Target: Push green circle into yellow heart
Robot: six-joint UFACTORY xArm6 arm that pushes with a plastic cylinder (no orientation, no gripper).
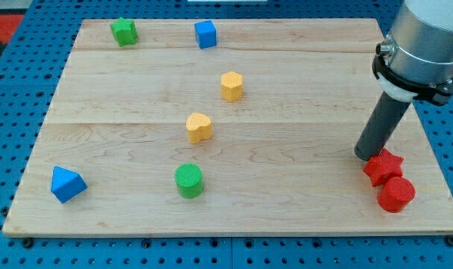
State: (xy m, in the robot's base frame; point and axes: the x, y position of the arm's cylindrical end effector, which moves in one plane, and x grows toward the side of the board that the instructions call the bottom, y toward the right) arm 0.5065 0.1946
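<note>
So the green circle [188, 180] sits just below the yellow heart [199, 127], not touching yet. No gripper here, just a rod; my tip [371, 155] is way off right of the circle, beside the red star [383, 167]. Looks like the approach step: I'd swing under the circle, then push up.

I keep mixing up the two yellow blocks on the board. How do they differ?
Shape: the yellow heart has a lobed, notched outline, while the yellow hexagon has flat, angled sides.
Place: the yellow heart sits lower in the view and more to the left; the yellow hexagon is nearer the blue cube.
Neighbour: the yellow heart is closer to the green circle.
Both are the same yellow, stand free, and are far from my tip.
</note>
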